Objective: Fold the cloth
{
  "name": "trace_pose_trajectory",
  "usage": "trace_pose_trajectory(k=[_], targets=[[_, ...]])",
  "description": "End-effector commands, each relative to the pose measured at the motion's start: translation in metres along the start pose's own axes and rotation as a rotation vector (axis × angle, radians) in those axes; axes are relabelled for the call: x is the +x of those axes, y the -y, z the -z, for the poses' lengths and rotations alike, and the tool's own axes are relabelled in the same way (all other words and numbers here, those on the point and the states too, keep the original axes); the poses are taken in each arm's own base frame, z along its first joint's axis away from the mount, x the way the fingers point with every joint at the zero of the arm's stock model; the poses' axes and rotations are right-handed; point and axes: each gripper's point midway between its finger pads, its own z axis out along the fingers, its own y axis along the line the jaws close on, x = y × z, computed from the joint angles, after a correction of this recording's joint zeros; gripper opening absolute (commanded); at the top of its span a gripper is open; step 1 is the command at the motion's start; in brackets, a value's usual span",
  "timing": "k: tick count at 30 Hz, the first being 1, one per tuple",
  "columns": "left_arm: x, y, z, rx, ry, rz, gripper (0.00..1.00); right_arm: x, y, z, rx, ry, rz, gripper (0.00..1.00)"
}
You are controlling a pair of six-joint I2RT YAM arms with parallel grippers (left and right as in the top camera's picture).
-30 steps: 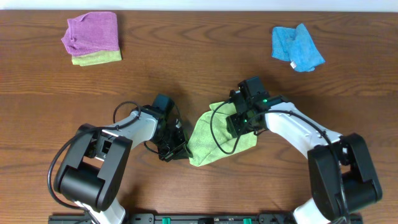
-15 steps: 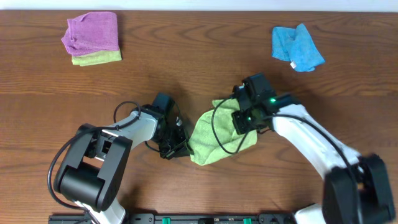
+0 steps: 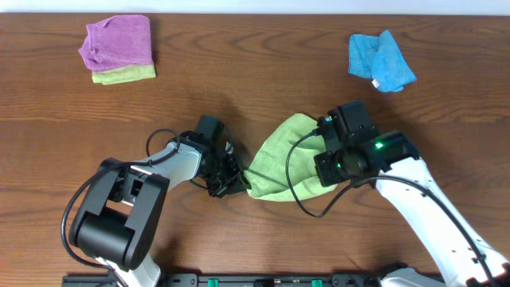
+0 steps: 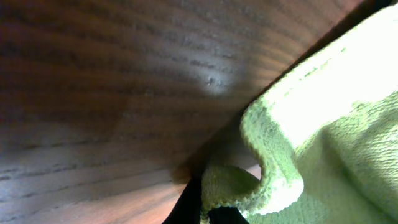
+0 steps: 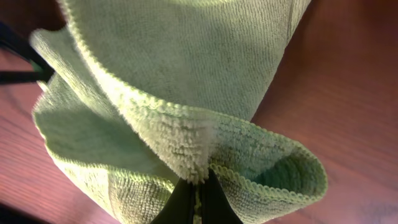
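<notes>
Although the left gripper (image 3: 236,185) is found almost where it was a second ago, shifted only slightly toward the far side of the table, the cloth (image 3: 279,163) is now drawn out into a longer band. The right gripper (image 5: 198,194) has been carried off to the right and toward the near edge of the table (image 3: 239,88), and the cloth's right part has been pulled along with it. A second ago the cloth was already spread out between the two arms.

At the left, the left gripper's jaws are seen closed together on a rolled corner of the cloth's hem, low over the wood. That pinched corner is the cloth's left tip, and the rest of the fabric is spread away to the right. At the right, the right gripper's jaws are clamped on a fold of the cloth's edge, and the terry is gathered at the fingertips and draped away from them in a loop.

From overhead, the cloth is seen stretched between the two grippers in the table's front half, with its right end hidden under the right arm. The purple cloth (image 3: 118,41) and the blue cloth (image 3: 380,60) are set well apart from it.
</notes>
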Motion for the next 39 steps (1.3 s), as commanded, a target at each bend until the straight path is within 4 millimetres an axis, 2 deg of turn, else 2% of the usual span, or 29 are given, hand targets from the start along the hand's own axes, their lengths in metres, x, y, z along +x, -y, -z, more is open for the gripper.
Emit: trace_pose_trajectory(k=[1, 4, 6, 7, 9, 10, 13, 15, 24, 27, 33, 39], targets=[[-0.012, -0.026, -0.006, -0.092, 0.053, 0.051, 0.06, 0.004, 0.009, 0.005, 0.06, -0.011, -0.037, 0.01], [-0.012, -0.026, -0.006, -0.088, 0.053, 0.049, 0.06, 0.016, 0.029, 0.008, 0.179, -0.049, -0.122, 0.02], [-0.012, -0.026, -0.006, -0.088, 0.052, 0.049, 0.06, 0.023, 0.037, 0.01, 0.226, -0.068, -0.17, 0.09], [-0.012, -0.025, -0.006, -0.086, 0.051, 0.049, 0.06, 0.028, 0.039, 0.011, 0.245, -0.082, -0.195, 0.18], [-0.012, -0.025, -0.006, -0.083, 0.048, 0.049, 0.06, 0.038, 0.046, 0.014, 0.293, -0.111, -0.25, 0.51], [-0.012, -0.025, -0.006, -0.083, 0.048, 0.05, 0.06, 0.043, 0.048, 0.016, 0.307, -0.128, -0.27, 0.57], [-0.012, -0.025, -0.006, -0.082, 0.049, 0.051, 0.06, 0.052, 0.049, 0.018, 0.316, -0.16, -0.29, 0.58], [-0.013, -0.025, -0.005, -0.081, 0.051, 0.053, 0.06, 0.051, 0.048, 0.018, 0.315, -0.154, -0.289, 0.59], [-0.019, -0.025, 0.001, -0.054, 0.054, 0.078, 0.06, -0.001, 0.035, 0.002, 0.215, 0.003, -0.089, 0.53], [-0.021, -0.025, 0.002, -0.049, 0.06, 0.082, 0.06, -0.012, 0.036, -0.018, 0.216, -0.013, -0.05, 0.54], [-0.021, -0.024, 0.002, -0.042, 0.057, 0.08, 0.06, -0.006, 0.041, -0.071, 0.23, -0.147, -0.016, 0.54], [-0.021, -0.024, 0.002, -0.042, 0.057, 0.08, 0.06, -0.002, 0.042, -0.09, 0.226, -0.19, -0.013, 0.52]])
